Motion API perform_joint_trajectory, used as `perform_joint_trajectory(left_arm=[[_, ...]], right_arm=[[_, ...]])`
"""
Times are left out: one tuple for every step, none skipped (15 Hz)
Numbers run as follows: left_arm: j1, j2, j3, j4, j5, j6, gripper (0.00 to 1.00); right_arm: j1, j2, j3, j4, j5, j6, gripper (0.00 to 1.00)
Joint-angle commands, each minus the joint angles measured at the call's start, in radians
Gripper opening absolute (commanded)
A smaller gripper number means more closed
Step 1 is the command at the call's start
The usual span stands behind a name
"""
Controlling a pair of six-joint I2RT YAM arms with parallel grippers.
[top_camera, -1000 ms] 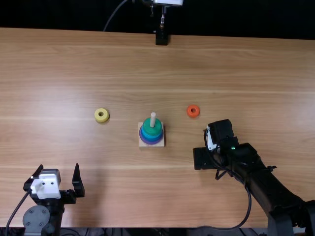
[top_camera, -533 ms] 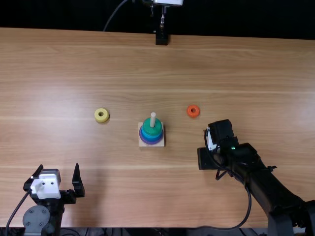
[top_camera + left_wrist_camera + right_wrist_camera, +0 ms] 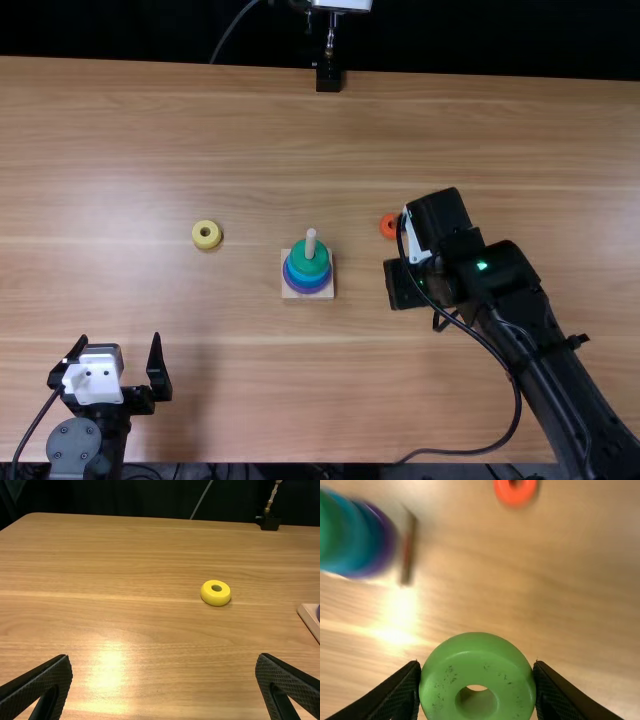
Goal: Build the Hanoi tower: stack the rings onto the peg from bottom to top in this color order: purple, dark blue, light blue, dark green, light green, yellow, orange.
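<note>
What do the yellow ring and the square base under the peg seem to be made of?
The yellow ring looks like painted wood or perhaps plastic: smooth, evenly coloured, softly shiny. The square base looks like bare wood, being pale tan and matt.

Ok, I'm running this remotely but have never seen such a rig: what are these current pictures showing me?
The machine is two black robot arms, each ending in a two-fingered gripper. One picture is taken from a fixed camera above the table's near edge; the other two come from cameras on the arms' wrists.

On the wooden table stands a peg on a square base. The rings around it run from purple at the bottom, through blues, to dark green at the top. A yellow ring lies left of it in the top view, an orange ring to the right.

The right gripper holds a light green ring; the left gripper is open and empty.
</note>
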Motion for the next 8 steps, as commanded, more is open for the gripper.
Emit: perform_joint_trajectory(left_arm=[[-0.009, -0.012, -0.104, -0.079, -0.011, -0.004, 1.0], [-0.009, -0.012, -0.104, -0.079, -0.011, -0.004, 1.0], [-0.009, -0.012, -0.104, -0.079, -0.011, -0.004, 1.0], [-0.009, -0.012, -0.104, -0.079, -0.011, -0.004, 1.0], [-0.009, -0.012, -0.104, -0.077, -0.011, -0.004, 1.0], [-0.009, -0.012, -0.104, -0.079, -0.011, -0.004, 1.0], [-0.009, -0.012, -0.104, -0.079, -0.011, -0.004, 1.0], [-0.01, -0.012, -0.104, -0.079, -0.011, -0.004, 1.0]], right_arm=[[0.02, -0.02, 0.119, -0.011, 0.005, 0.011, 0.0], [0.031, -0.01, 0.182, -0.013, 0.005, 0.013, 0.0], [0.059, 0.003, 0.231, -0.013, 0.005, 0.013, 0.0], [0.078, 0.036, 0.294, -0.016, 0.005, 0.017, 0.0], [0.082, 0.085, 0.348, -0.022, 0.002, 0.019, 0.0], [0.1, 0.12, 0.395, -0.057, 0.002, 0.019, 0.0], [0.137, 0.143, 0.453, -0.106, 0.002, 0.019, 0.0], [0.158, 0.175, 0.51, -0.147, 0.002, 0.019, 0.0]])
